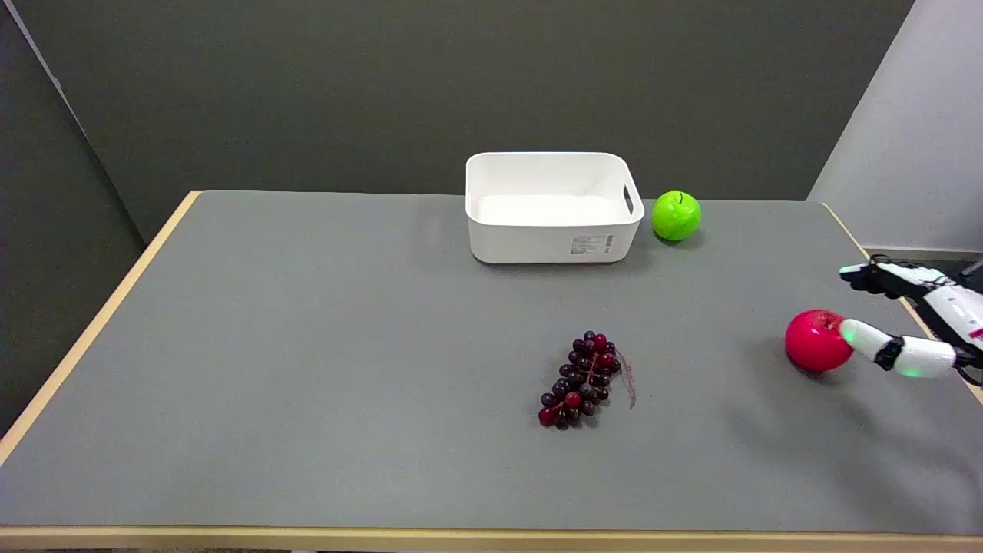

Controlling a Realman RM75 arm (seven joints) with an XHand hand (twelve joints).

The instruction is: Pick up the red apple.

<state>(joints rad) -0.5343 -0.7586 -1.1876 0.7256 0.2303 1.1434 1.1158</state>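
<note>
A grey table (pixel 307 369) with a pale wooden edge fills most of the head view, backed by dark wall panels. Toward its far side, a little right of centre, stands a white rectangular bin (pixel 553 207) with a handle cut-out in its right wall and a small label on its near wall. Just to the right of the bin, apart from it, sits a green apple (pixel 676 216). The right hand (pixel 910 319) reaches in at the right edge of the table, its fingers spread apart and holding nothing; one white finger (pixel 868 339) touches the right side of the red apple (pixel 816 340), while another extends above and beyond it without contact. The red apple rests on the table near the right edge. A bunch of dark purple grapes (pixel 581 380) lies near the middle of the table, well left of the red apple.
</note>
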